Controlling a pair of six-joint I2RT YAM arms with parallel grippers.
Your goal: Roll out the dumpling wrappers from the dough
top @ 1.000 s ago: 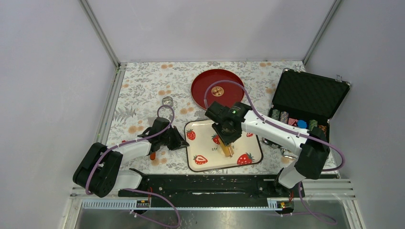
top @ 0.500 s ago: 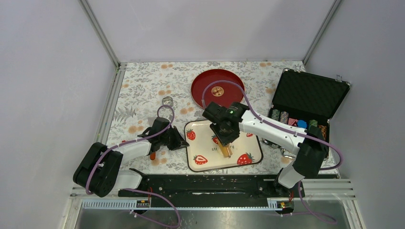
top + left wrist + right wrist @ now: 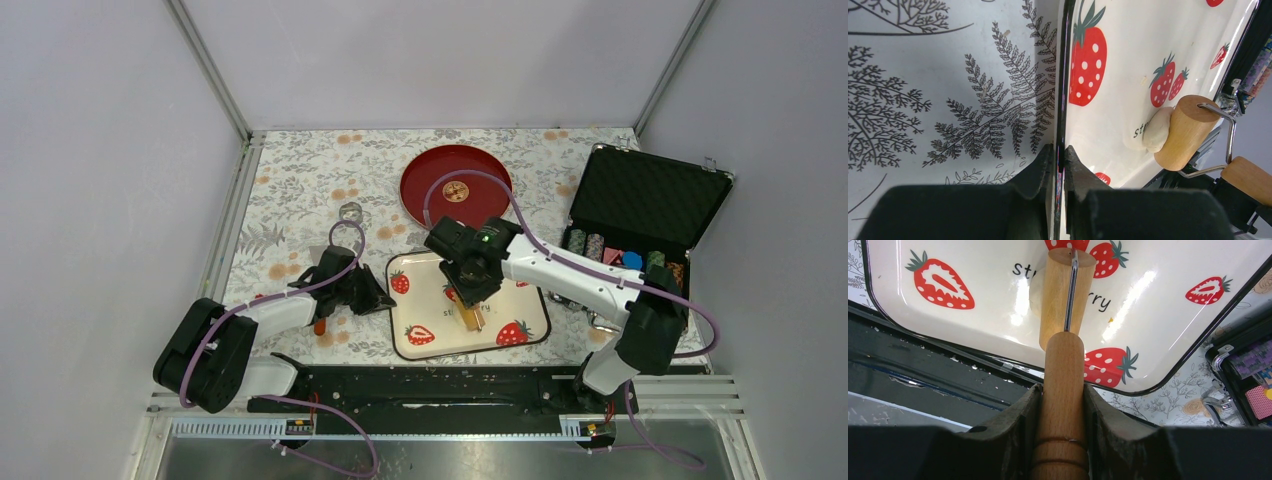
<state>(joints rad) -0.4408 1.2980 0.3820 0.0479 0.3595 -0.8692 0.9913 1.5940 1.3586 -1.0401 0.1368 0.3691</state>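
A white strawberry tray (image 3: 530, 330) lies on the flowered cloth near the front. My left gripper (image 3: 1059, 152) is shut on the tray's black left rim (image 3: 1063, 100). My right gripper (image 3: 1062, 390) is shut on the tan wooden handle (image 3: 1063, 375) of a roller. The roller's drum (image 3: 1063, 295) rests on the tray's middle, over the printed word. The dough (image 3: 1156, 131) is a soft off-white lump pressed against the drum's side; in the right wrist view a pale edge of the dough (image 3: 1035, 295) shows left of the drum. No round wrapper is in view.
A red plate (image 3: 455, 185) with a gold emblem lies behind the tray. An open black case of poker chips (image 3: 640, 215) stands at the right. A small clear glass stands at the left rear. The black base rail (image 3: 440, 385) runs along the tray's near edge.
My right gripper and the roller have shifted slightly to the left over the tray. The left gripper and the tray have not moved.
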